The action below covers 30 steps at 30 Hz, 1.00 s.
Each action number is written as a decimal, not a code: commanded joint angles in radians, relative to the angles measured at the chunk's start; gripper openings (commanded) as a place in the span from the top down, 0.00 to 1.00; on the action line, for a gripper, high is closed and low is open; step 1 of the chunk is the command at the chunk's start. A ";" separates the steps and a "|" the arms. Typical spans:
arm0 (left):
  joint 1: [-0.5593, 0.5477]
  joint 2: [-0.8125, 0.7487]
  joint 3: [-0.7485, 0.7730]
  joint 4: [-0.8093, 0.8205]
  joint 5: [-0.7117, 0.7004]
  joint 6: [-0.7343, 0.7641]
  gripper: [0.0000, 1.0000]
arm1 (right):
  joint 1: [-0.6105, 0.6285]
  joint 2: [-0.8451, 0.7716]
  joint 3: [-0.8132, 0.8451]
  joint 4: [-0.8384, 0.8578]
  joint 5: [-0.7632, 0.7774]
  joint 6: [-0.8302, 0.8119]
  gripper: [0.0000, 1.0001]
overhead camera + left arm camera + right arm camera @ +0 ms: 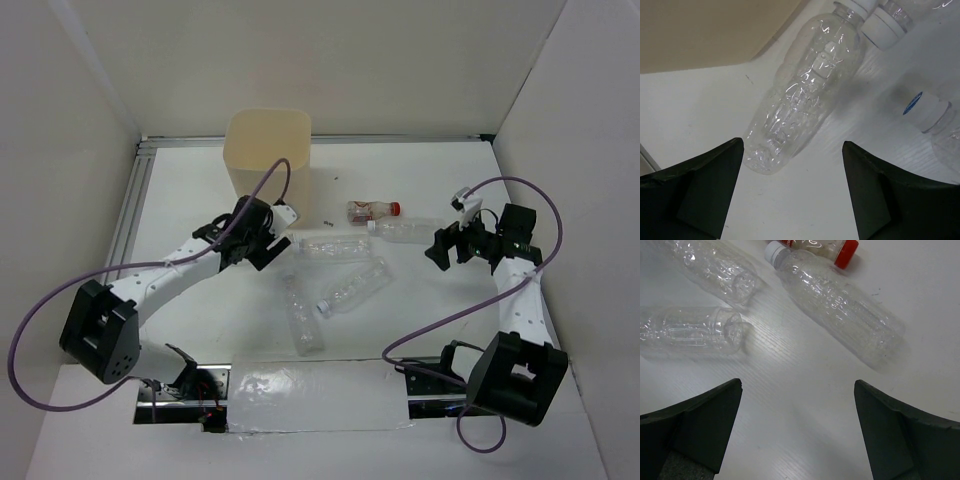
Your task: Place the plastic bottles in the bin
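Several clear crinkled plastic bottles lie on the white table. One lies with its base just ahead of my open left gripper, outside the jaws. Another white-capped bottle lies ahead of my open right gripper, beside the short red-capped bottle. Two more bottles lie toward the near middle. The tall cream bin stands at the back, behind the left gripper. Neither gripper holds anything.
White walls enclose the table on the left, right and back. A metal rail runs along the left edge. Purple cables loop from both arms. Small dark specks lie near the bin.
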 commanded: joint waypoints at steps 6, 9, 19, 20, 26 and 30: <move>-0.007 0.155 -0.038 0.195 -0.005 0.179 0.09 | 0.007 0.032 0.046 -0.023 -0.027 -0.066 0.00; -0.007 0.192 -0.069 0.260 -0.005 0.170 0.09 | 0.007 0.032 0.037 -0.023 -0.036 -0.066 0.00; -0.016 0.330 -0.083 0.303 -0.044 0.107 0.23 | 0.007 -0.007 0.019 -0.055 -0.056 -0.107 0.00; -0.038 0.330 -0.083 0.286 -0.034 0.080 0.28 | 0.007 -0.007 0.019 -0.066 -0.056 -0.118 0.00; -0.131 0.246 -0.055 0.124 -0.025 -0.019 0.81 | 0.007 -0.016 0.019 -0.116 -0.109 -0.182 0.11; -0.217 0.075 -0.075 0.067 -0.079 -0.075 0.81 | 0.007 -0.016 0.019 -0.167 -0.145 -0.255 0.34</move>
